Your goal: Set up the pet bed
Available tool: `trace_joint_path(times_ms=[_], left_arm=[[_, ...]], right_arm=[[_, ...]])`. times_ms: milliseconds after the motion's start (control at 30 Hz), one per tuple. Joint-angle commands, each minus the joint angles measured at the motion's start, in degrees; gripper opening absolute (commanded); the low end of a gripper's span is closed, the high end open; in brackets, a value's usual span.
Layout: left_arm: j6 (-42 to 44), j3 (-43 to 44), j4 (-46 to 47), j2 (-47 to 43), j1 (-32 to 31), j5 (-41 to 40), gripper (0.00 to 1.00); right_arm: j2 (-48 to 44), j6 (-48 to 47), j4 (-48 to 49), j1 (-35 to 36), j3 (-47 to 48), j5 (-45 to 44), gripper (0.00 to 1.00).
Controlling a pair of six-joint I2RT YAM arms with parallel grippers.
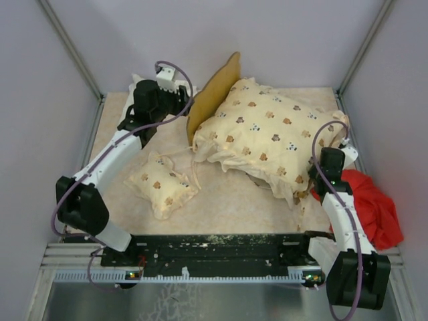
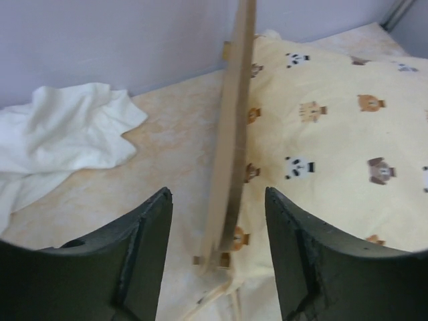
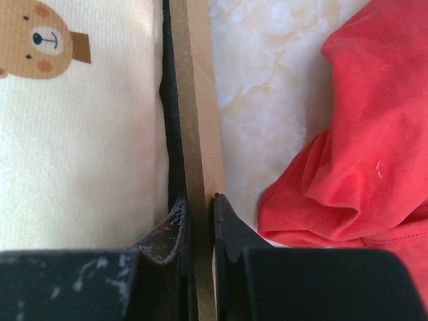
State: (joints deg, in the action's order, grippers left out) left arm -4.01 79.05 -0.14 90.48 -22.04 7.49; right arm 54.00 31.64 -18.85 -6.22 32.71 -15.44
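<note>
Right pincer [image 3: 200, 217] we record clamped on the bed frame [image 3: 195, 100] edge, right of centre in the top view, left pincer [image 2: 217, 200] open astride the upright headboard [image 2: 234, 134], cushion [image 1: 267, 127] heaped over the frame, pillow [image 1: 162, 182] lower left.

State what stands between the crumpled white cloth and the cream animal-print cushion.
The light-yellow wooden headboard, on edge against the cushion, plus bare marbled tabletop on the cloth's side; the left wrist view shows it.
</note>
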Motion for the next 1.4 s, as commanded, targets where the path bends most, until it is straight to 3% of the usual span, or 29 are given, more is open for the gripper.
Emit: trace_joint_path(times_ms=[0, 133, 233, 300, 400, 467, 700, 1000, 1067, 1133, 1233, 1367], left_arm=[[7.2, -2.5, -1.2, 0.3, 0.9, -5.1, 0.66], [10.0, -0.7, -3.3, 5.5, 1.2, -5.3, 0.69], [12.5, 0.1, -3.3, 8.4, 1.6, -3.5, 0.64], [12.9, 0.0, -2.3, 8.8, 1.6, -2.4, 0.55], [12.0, -2.7, 3.2, 7.5, 1.8, -0.8, 0.26], [11.6, -4.2, 8.2, 6.8, 2.0, 1.3, 0.16], [11.0, 0.2, 12.3, 12.3, 2.9, 7.4, 0.0], [10.7, 11.3, 17.3, 22.6, 4.6, 9.3, 0.04], [8.5, 18.2, 12.5, 25.7, 4.9, 7.9, 0.14], [6.7, 25.4, 7.2, 27.4, 5.0, 7.2, 0.32], [3.2, 25.3, 7.0, 25.2, 5.0, 7.9, 0.54], [-3.2, 18.6, 8.9, 18.2, 4.9, 7.2, 0.57]], right_arm=[[-3.3, 4.6, 6.3, -1.3, -0.9, -1.2, 0.0], [-3.2, 4.4, 5.9, -1.3, -0.3, -2.1, 0.0], [-3.8, 4.8, 5.5, -1.3, -0.1, 0.1, 0.0], [-4.5, 5.2, 5.7, -1.3, -0.7, 1.0, 0.0], [-5.1, 5.1, 4.8, -1.2, -1.1, 1.2, 0.0], [-5.8, 4.8, 4.9, -1.2, -1.5, 2.4, 0.0], [-7.7, 3.2, -1.2, -1.3, -0.5, 4.5, 0.01], [-16.5, 4.1, -4.9, -1.3, -1.4, 14.2, 0.02], [-17.3, 4.9, -5.0, -1.3, -2.8, 18.8, 0.01], [-16.7, 6.4, -5.1, -1.2, -3.5, 23.5, 0.0], [-15.7, 9.2, -5.4, -1.1, -4.4, 27.2, 0.01], [-17.5, 12.8, -5.0, -0.6, -5.9, 29.8, 0.04]])
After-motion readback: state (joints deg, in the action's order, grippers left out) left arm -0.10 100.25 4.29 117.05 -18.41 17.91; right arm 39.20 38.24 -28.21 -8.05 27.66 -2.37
